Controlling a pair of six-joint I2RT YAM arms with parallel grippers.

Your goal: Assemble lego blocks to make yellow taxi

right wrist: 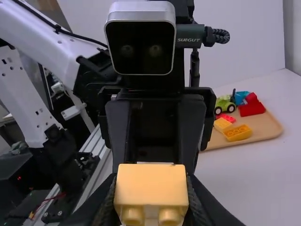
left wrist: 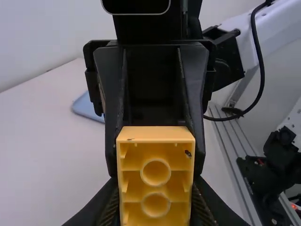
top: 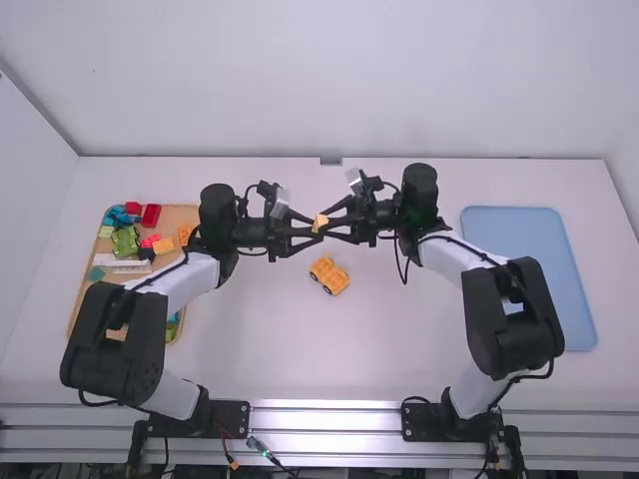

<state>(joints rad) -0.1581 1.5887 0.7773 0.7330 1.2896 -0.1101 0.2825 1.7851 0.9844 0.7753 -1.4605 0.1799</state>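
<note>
My left gripper [top: 311, 230] and my right gripper [top: 331, 224] meet tip to tip above the table's middle, a yellow block [top: 320, 222] between them. In the left wrist view the left gripper [left wrist: 155, 202] is shut on the yellow block [left wrist: 155, 141], whose hollow side with two round tubes shows; the right gripper's fingers flank it from beyond. The right gripper [right wrist: 150, 202] holds the same yellow block [right wrist: 150, 186], studs at its lower edge, in the right wrist view. A yellow block car with dark wheels [top: 329, 275] stands on the table just below, apart from both grippers.
A wooden tray [top: 182, 216] of mixed blocks, a green car [top: 126, 240] among them, lies at the left, partly under the left arm. At the right, a blue tray [top: 544, 249] is partly covered by the right arm.
</note>
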